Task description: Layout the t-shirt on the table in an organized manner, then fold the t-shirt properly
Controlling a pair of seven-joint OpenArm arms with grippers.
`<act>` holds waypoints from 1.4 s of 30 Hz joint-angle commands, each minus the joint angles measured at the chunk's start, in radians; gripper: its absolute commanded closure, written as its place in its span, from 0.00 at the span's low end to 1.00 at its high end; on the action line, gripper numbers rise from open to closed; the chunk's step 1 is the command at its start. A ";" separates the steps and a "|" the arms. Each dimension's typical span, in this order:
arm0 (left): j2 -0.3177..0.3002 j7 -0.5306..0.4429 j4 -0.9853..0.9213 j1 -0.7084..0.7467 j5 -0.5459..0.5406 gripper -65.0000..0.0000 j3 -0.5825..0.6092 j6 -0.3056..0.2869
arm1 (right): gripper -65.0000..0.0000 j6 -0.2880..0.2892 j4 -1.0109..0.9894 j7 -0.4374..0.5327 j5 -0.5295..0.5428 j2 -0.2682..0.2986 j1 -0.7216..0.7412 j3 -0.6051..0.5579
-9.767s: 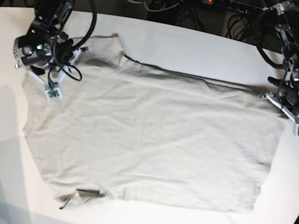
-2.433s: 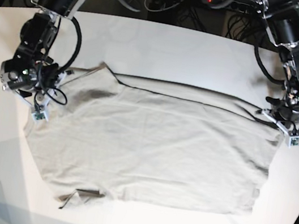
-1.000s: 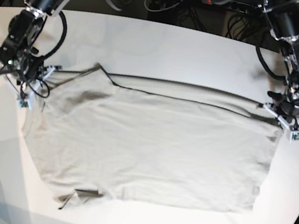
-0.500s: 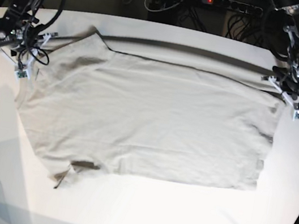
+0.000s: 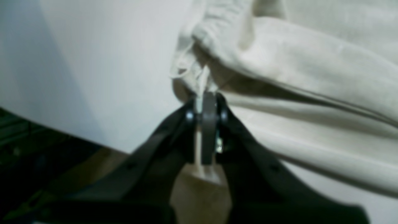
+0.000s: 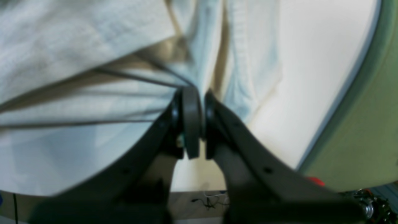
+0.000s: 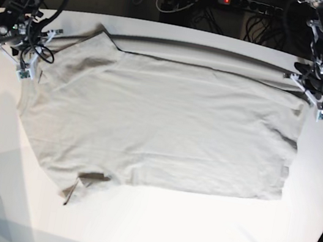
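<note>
t-shirt (image 7: 160,127): spread across bench (image 7: 149,231), far edge lifted
left tool (image 5: 205,102): clenched on t-shirt corner, upper right
right tool (image 6: 196,99): clenched on bunched fabric, upper left

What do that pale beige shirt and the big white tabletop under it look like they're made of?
The pale beige t-shirt looks like soft matte cotton knit: it creases, bunches where the left gripper pinches it, and shows stitched hems. The white tabletop seems a hard, smooth laminate or painted board with a faint sheen; which one is unclear.
</note>
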 commanded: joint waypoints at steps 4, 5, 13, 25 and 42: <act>-0.019 -0.025 -0.033 -0.011 0.025 0.99 -0.005 0.010 | 1.00 0.015 0.012 -0.045 -0.028 -0.012 -0.037 0.013; -0.022 -0.026 -0.039 -0.011 0.025 0.99 -0.005 0.010 | 1.00 0.015 0.024 -0.045 -0.028 -0.016 -0.049 0.013; -0.025 -0.026 -0.039 -0.012 0.025 0.99 -0.009 0.010 | 1.00 0.015 0.116 -0.045 -0.029 -0.062 -0.106 0.013; -0.025 -0.026 -0.045 -0.005 0.025 0.99 -0.011 0.010 | 0.96 0.015 0.119 -0.047 -0.034 -0.070 -0.120 0.013; -0.025 -0.026 -0.038 -0.003 0.025 0.99 -0.011 0.010 | 0.44 0.015 0.276 -0.102 -0.016 -0.113 -0.151 0.098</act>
